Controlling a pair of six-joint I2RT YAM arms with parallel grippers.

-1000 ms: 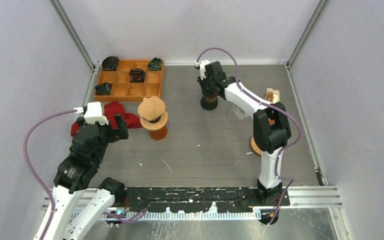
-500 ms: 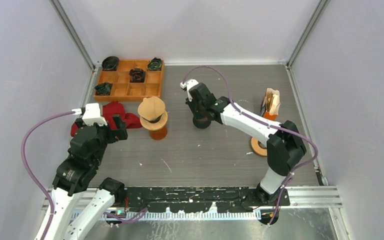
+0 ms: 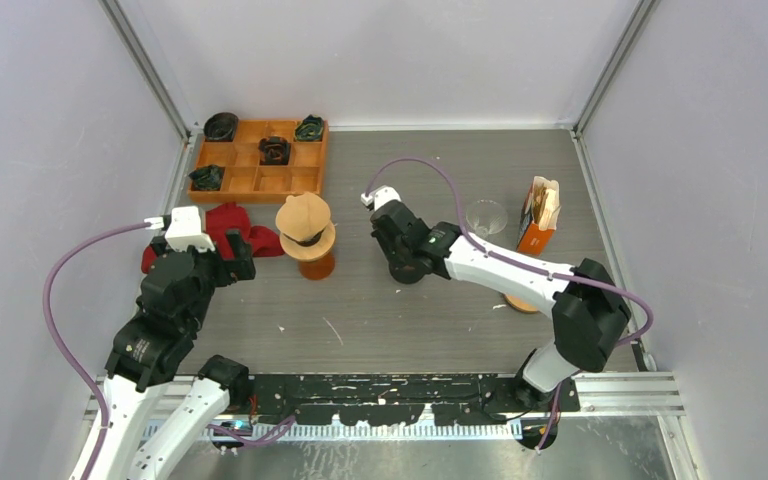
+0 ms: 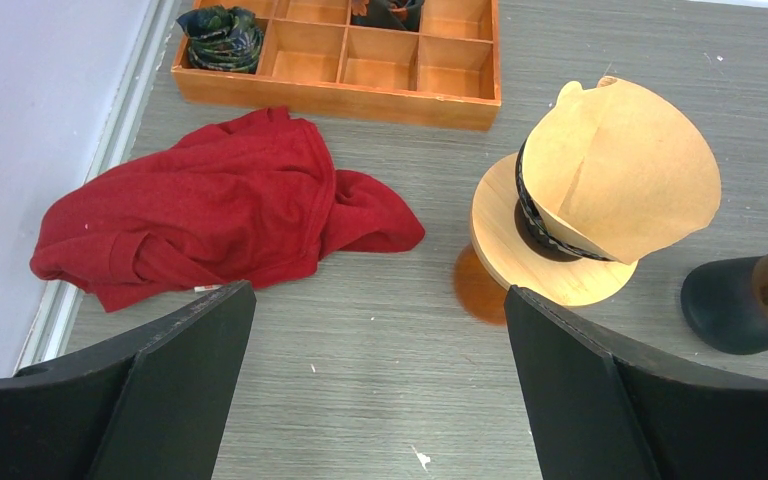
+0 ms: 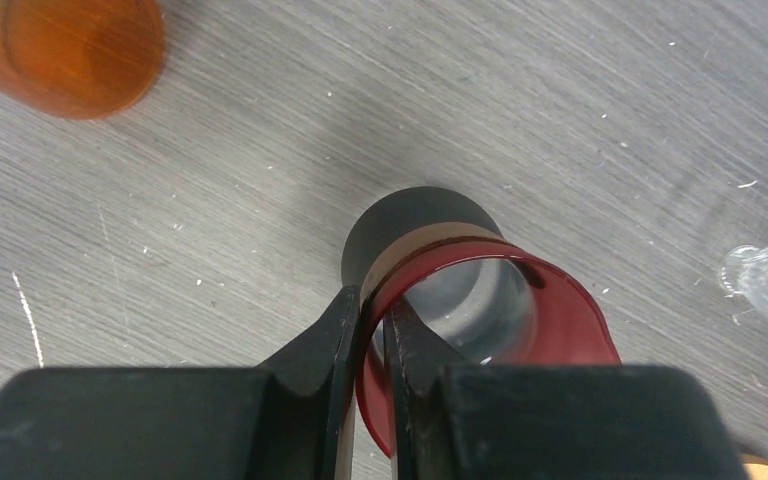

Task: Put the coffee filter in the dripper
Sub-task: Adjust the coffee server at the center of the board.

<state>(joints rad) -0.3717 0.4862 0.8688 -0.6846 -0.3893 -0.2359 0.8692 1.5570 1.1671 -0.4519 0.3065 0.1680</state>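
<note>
The paper coffee filter (image 4: pixel 615 185) sits tilted in the wooden dripper (image 4: pixel 505 235) at the left-centre of the counter (image 3: pixel 410 320), so the placing looks nearly done. The right gripper (image 5: pixel 372 315) has its fingers pinched on the rim of a red cup (image 5: pixel 550 320) just to the dripper's right, and the left gripper (image 4: pixel 377 295) has its fingers spread wide around nothing. The next move is probably to let go of the cup and seat the filter square; the counter is scuffed grey wood-grain, closed in by pale walls.

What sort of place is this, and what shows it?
Probably a robot lab test cell: two arms bolted along a scuffed table, plain walls close around it, and staged props such as a dripper topped by a coffee filter.
</note>
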